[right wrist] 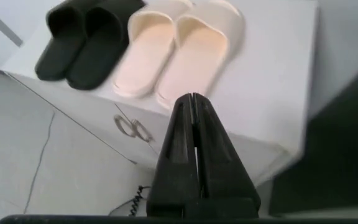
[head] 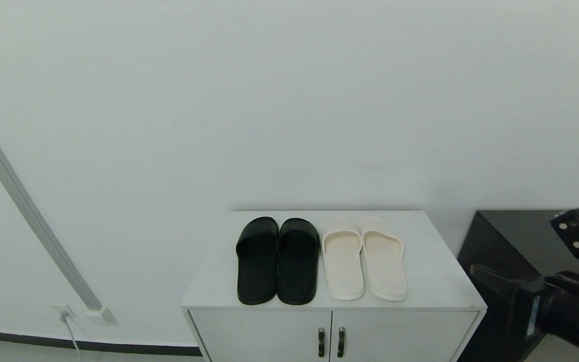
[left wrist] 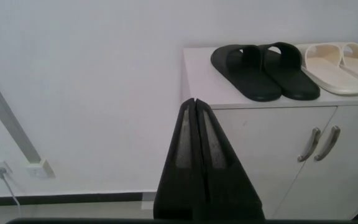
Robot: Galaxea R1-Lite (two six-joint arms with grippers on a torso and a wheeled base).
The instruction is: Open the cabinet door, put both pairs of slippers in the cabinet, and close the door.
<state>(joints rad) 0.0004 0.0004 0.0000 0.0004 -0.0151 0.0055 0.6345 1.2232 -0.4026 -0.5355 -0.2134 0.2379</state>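
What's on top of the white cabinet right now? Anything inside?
On the cabinet top: black slippers and cream slippers, two pairs side by side. The inside cannot be seen, because both doors are shut.

Cabinet (head: 440, 271): you get its top and a strip of the two shut doors; the rest runs off the head view's bottom edge, and the inside is hidden
Door handles (head: 330, 342): lower ends just above that same edge; blurred for you in the right wrist view
White slippers (left wrist: 334, 68): outer one cut by the left wrist picture's edge
Black slippers (right wrist: 73, 37): far end of one cut in the right wrist view
Black table (head: 510, 231): runs off the head view's right edge, part of it behind the right arm (head: 571, 306)
Cable (head: 72, 337): lower end cut off
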